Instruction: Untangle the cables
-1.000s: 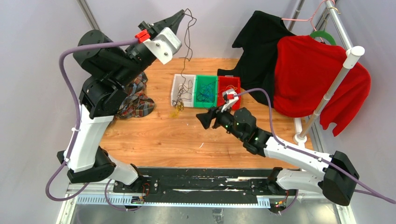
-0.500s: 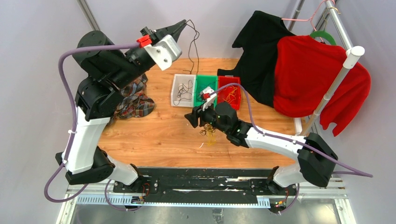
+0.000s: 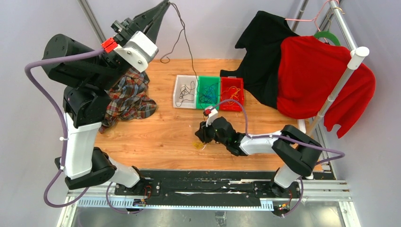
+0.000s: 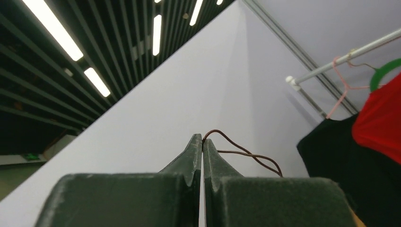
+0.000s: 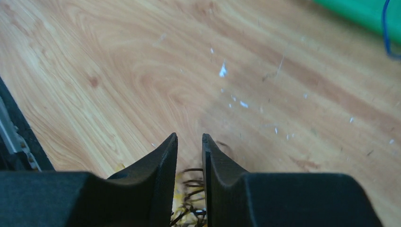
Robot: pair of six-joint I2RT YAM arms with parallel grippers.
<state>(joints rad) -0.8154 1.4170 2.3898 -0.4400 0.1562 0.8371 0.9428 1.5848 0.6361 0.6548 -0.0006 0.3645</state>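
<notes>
Right end effector (image 5: 189,137) lowered; cables (image 5: 191,209) between jaws.

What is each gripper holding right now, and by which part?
Left gripper pinches a dark brown cable at a bend, in its jaw tips. Right gripper straddles the small tangle on the table; whether it grips cannot be told.
</notes>
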